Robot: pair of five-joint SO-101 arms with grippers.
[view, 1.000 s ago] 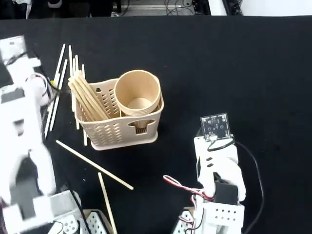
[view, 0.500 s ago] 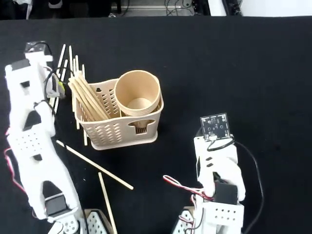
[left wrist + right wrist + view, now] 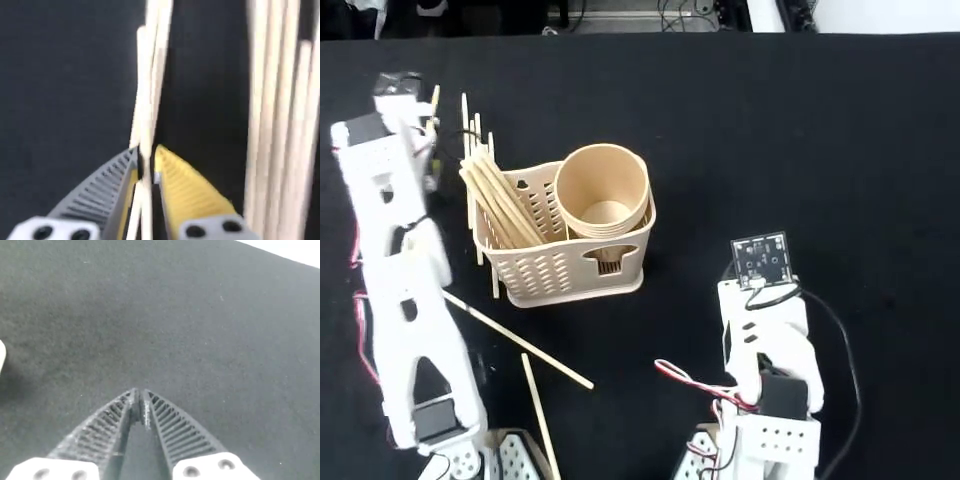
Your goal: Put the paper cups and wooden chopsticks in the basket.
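Chopsticks [image 3: 150,75] sit clamped in our left gripper [image 3: 146,162] near the basket [image 3: 555,270] — cups [image 3: 603,190] and a bundle [image 3: 500,200] (leaning) already inside. Right gripper [image 3: 138,402] pressed together, empty; strays [image 3: 515,340] on the table [image 3: 800,130].

Even, bright light (perhaps from overhead)

place: robotics lab | evidence: black-clothed table [image 3: 820,120], loose cables [image 3: 682,15] behind
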